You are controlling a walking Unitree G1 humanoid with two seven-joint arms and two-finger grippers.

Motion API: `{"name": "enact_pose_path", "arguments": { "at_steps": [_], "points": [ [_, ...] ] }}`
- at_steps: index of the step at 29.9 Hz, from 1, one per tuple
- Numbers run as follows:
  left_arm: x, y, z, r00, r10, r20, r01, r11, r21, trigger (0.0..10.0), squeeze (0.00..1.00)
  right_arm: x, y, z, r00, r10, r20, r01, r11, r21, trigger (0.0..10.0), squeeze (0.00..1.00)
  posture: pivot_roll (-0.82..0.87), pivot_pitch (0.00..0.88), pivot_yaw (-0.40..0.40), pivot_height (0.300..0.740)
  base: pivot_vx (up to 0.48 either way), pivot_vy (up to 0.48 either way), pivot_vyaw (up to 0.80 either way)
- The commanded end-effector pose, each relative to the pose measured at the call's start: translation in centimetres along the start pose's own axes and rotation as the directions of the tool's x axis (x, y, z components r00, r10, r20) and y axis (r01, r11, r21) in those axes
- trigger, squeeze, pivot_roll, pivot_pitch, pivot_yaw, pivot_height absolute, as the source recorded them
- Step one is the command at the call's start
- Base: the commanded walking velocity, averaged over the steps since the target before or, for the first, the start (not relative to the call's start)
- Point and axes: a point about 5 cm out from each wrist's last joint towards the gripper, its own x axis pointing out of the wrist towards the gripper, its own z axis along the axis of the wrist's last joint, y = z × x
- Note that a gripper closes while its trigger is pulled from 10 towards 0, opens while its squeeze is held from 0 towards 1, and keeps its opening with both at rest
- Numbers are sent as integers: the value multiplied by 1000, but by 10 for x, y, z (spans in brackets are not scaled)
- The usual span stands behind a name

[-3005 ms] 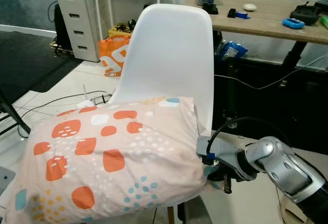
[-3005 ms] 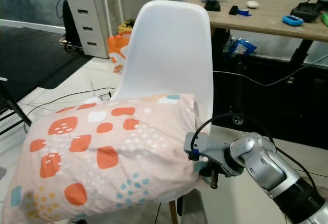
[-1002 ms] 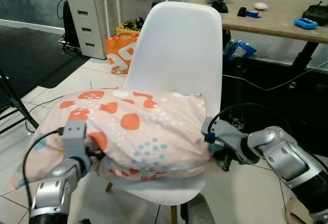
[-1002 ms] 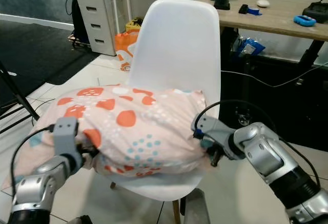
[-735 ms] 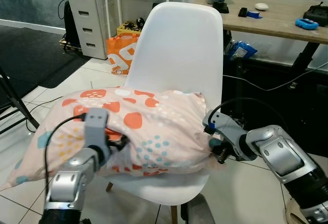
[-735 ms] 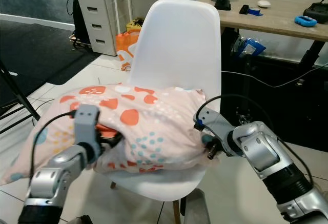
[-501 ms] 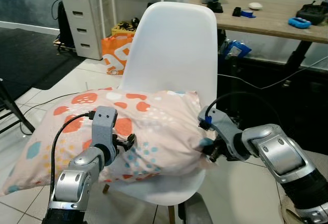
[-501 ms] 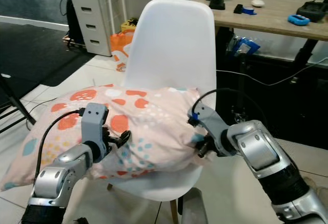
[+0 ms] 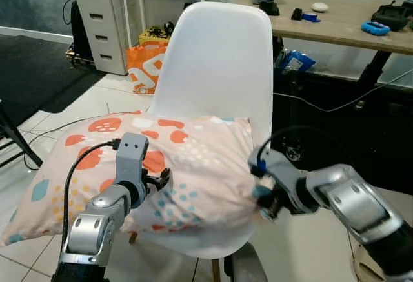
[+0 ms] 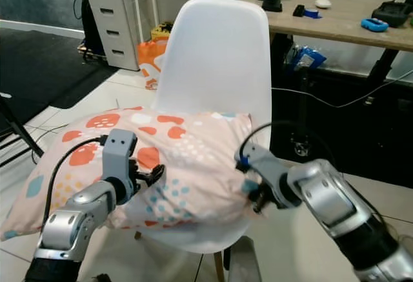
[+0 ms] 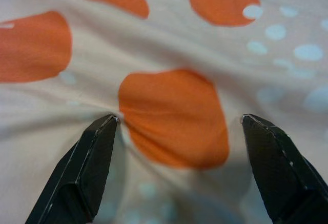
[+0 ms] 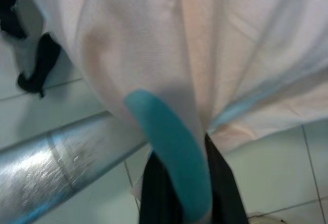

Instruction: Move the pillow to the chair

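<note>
In the left eye view, a peach pillow (image 9: 187,166) with orange and teal spots, lying across the seat of a white chair (image 9: 216,62) and hanging far over its left edge above the pale tiled floor (image 9: 71,111). Left gripper (image 9: 157,182) pressed against the pillow's front face; right gripper (image 9: 263,198) at the pillow's right corner, beside the chair's seat edge. Behind the chair, a white drawer unit (image 9: 97,17), an orange bag (image 9: 143,68) on the floor, a dark rug (image 9: 32,69) at the left, and a wooden desk (image 9: 342,20) with a blue object (image 9: 376,29) and other small items. In the right eye view, the same arrangement, with a black cable (image 10: 322,104) hanging in front of the dark space under the desk. In the left wrist view, two black fingers (image 11: 84,167) spread wide, with an orange spot of the pillow fabric between them and the tips touching the cloth. In the right wrist view, black fingers (image 12: 159,193) clenched on a fold of pillow fabric with a teal spot, a silver bar and floor tiles below.
</note>
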Motion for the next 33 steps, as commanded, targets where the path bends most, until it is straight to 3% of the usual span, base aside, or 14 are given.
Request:
{"name": "enact_pose_path", "arguments": {
  "at_steps": [1,12,20,24,28,29,30,31,32,33],
  "points": [
    [-3,2,-1,1000,0,-13,0,1000,17,10000,0,-2,4,-2,1000,12,-17,-13,999,-47,10000,1000,-231,82,-36,326,0,0,0],
    [-8,4,0,999,-35,-24,36,999,26,10000,0,-13,13,-6,996,81,-29,-84,991,-109,10000,1000,-231,83,-38,326,0,0,0],
    [-16,1,-2,989,-141,-42,141,990,3,10000,0,-27,23,7,976,200,91,-180,965,-190,10000,1000,-232,82,-39,326,0,0,0],
    [-26,9,-7,980,-165,-112,171,984,49,10000,0,-33,25,14,957,243,156,-209,956,-204,10000,1000,-228,76,-41,326,0,0,0],
    [-41,10,-13,954,-257,-151,266,963,45,10000,0,-37,29,29,897,305,321,-241,944,-224,10000,1000,-222,78,-44,326,0,0,0],
    [-41,10,-13,954,-257,-151,266,963,45,10000,0,-37,29,29,897,305,321,-241,944,-224,10000,1000,-222,78,-44,326,0,0,0],
    [-44,13,-14,957,-256,-141,265,963,51,10000,0,-35,17,42,861,241,449,-189,969,-158,10000,612,-218,73,-43,326,0,0,0],
    [-46,15,-14,958,-254,-133,263,963,55,10000,0,-33,9,50,825,194,530,-165,981,-101,10000,612,-218,73,-43,326,0,0,0],
    [-45,19,-12,972,-215,-89,220,974,48,10000,0,-26,-3,58,776,100,622,-128,992,1,10000,0,-205,74,-45,326,0,0,0],
    [-43,25,-14,987,-152,-49,153,988,23,10000,0,-16,-12,60,732,27,681,-142,983,114,10000,0,-200,72,-44,326,0,0,0]
  ]
}}
